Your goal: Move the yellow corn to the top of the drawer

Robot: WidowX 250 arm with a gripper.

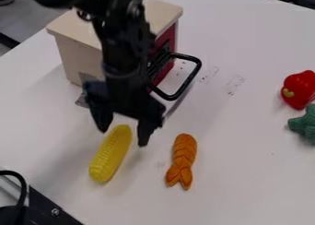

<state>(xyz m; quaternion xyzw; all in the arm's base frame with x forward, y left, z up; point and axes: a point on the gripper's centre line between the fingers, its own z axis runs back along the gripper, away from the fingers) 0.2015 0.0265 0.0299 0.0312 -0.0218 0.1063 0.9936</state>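
Yellow corn (111, 153): ridged, rounded ends, lying slanted on white table (258, 182). Gripper (123, 136) over its upper end, jaws spread. Table surface separates corn from orange ribbed toy (183, 157); table edge beyond corn's lower end. Behind arm (120, 49), beige drawer box (77, 60), red front (169, 34), black handle (187, 84); inside hidden.

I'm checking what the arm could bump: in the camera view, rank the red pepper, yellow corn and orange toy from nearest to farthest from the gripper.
1. Yellow corn: right at the gripper, its upper end showing between the open jaws.
2. Orange toy: to the right of the corn in the image.
3. Red pepper: at the image's right edge.
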